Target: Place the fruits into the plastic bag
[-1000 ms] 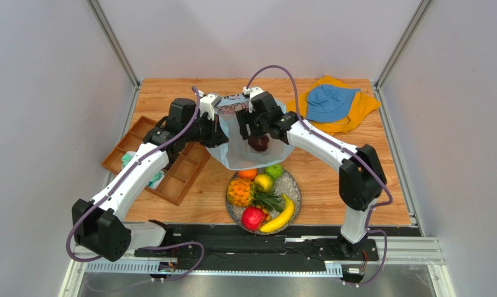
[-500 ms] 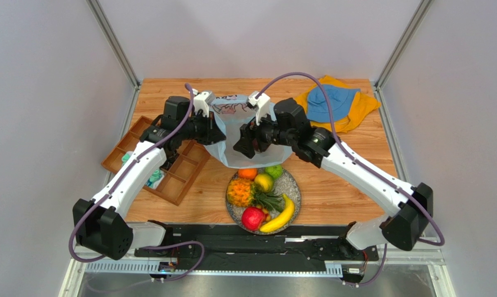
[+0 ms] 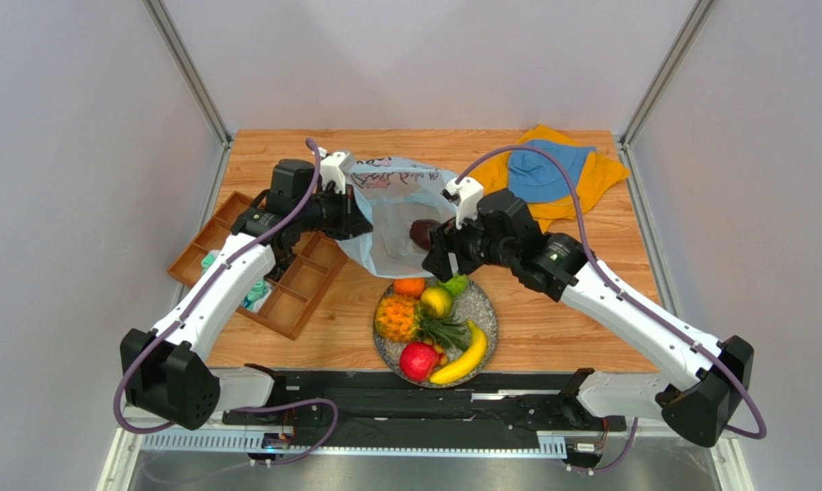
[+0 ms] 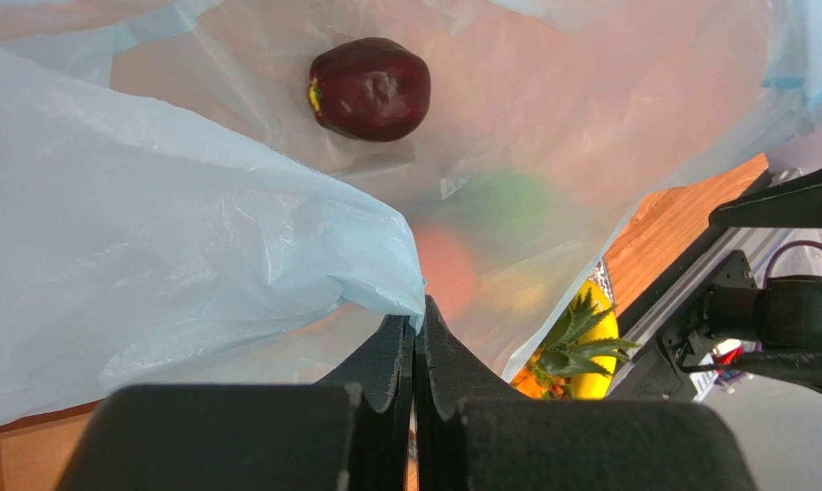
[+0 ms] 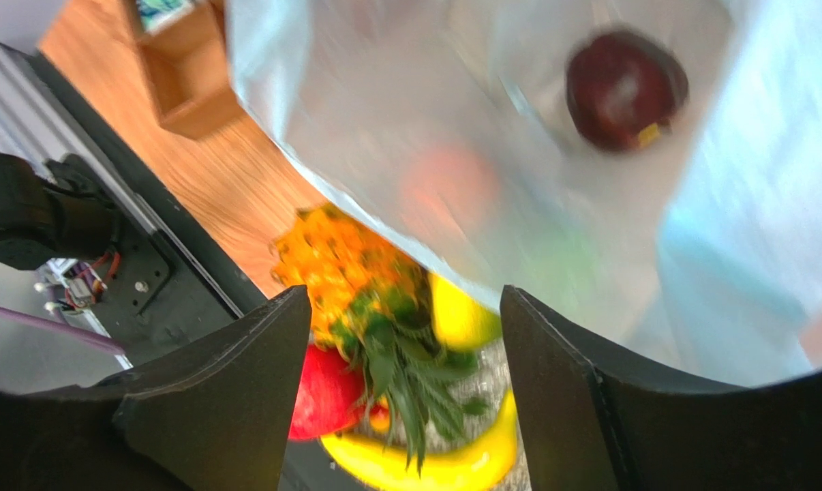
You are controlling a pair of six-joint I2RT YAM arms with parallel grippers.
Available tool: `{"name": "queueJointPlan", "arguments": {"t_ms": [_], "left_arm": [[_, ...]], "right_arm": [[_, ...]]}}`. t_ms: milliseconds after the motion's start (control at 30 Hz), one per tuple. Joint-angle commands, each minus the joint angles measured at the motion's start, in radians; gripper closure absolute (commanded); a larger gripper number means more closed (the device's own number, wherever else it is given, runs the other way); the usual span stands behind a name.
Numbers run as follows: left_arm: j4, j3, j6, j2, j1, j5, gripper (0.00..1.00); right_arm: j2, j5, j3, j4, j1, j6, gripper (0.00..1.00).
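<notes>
The light blue plastic bag [image 3: 395,210] lies open behind the plate. My left gripper [image 3: 356,221] is shut on its left edge and holds the mouth up; in the left wrist view the film [image 4: 180,235] is pinched at the fingertips [image 4: 418,319]. The dark maroon fruit [image 3: 422,233] lies inside the bag [image 4: 370,88] [image 5: 626,90]. My right gripper [image 3: 439,260] is open and empty [image 5: 405,307], just over the bag's near right edge. On the speckled plate [image 3: 484,304] sit the orange [image 3: 410,287], green apple [image 3: 454,283], yellow-green fruit [image 3: 437,301], pineapple [image 3: 397,318], red apple [image 3: 418,360] and banana [image 3: 466,356].
A wooden compartment tray [image 3: 256,261] lies at the left, under my left arm. A blue hat [image 3: 543,169] lies on a yellow cloth [image 3: 594,184] at the back right. The plate sits close to the table's near edge.
My right gripper carried the maroon fruit into the bag, let it go and drew back toward the near right, now open. The left gripper has kept its hold on the bag.
</notes>
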Motion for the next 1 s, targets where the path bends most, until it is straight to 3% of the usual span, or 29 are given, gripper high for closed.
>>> {"name": "queueJointPlan", "arguments": {"t_ms": [0, 267, 500, 567, 967], "left_arm": [[0.002, 0.028, 0.014, -0.03, 0.004, -0.022, 1.0], [0.004, 0.029, 0.011, -0.019, 0.004, -0.013, 1.0], [0.004, 0.026, 0.011, -0.018, 0.004, -0.01, 1.0], [0.004, 0.025, 0.011, -0.018, 0.004, -0.016, 1.0], [0.008, 0.026, -0.001, 0.001, 0.004, 0.016, 1.0]], "right_arm": [[-0.077, 0.125, -0.052, -0.096, -0.002, 0.131, 0.3], [-0.123, 0.203, -0.211, -0.078, -0.002, 0.283, 0.3], [-0.071, 0.271, -0.235, -0.207, -0.004, 0.37, 0.36], [-0.069, 0.3, -0.25, -0.28, -0.002, 0.408, 0.41], [-0.095, 0.154, -0.431, -0.239, 0.01, 0.643, 0.47]]}}
